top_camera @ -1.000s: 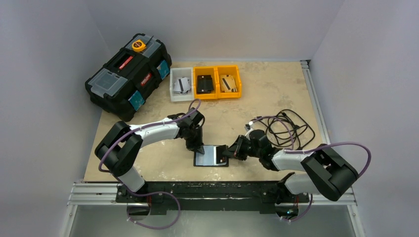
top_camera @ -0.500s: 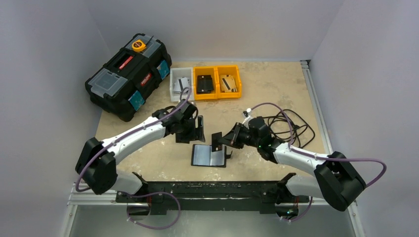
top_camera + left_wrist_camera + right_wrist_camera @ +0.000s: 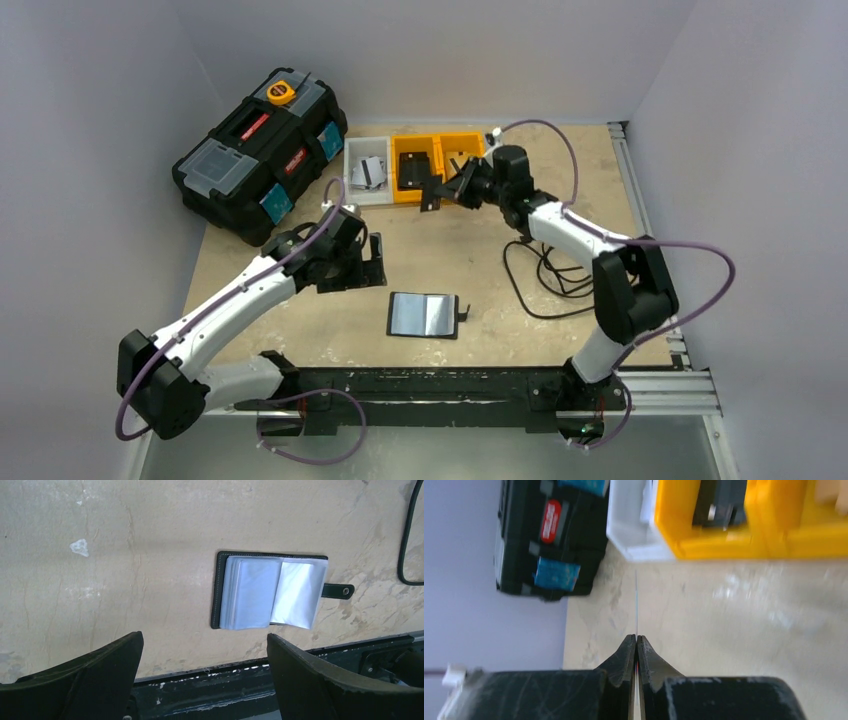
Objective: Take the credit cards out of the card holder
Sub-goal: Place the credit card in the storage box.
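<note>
One thin plastic credit card (image 3: 636, 600) is riding edge-on between the pinched-together fingers of the right gripper (image 3: 637, 641), hanging above the beige table (image 3: 455, 250) near the yellow plastic bins (image 3: 440, 168) at the far side. No more cards are showing in the pale bluish plastic sleeves of the small black leather-like bifold card holder (image 3: 219, 590), which is lying open and flat near the table's front edge. Such cards are probably handling as light, stiff and slick. A pinch on an exposed short edge, drawn straight out along the pocket, is looking like the best hold, while the soft holder is likely needing something pressing it down. The left gripper (image 3: 205, 637) is hovering beside the holder, jaws spread wide, gripping nothing. Against a second ago, both grippers have left the holder: the right one has carried its card from the holder's right edge to the bins, and the left one — then pressing on the holder's far-left corner — has drawn back and opened.
</note>
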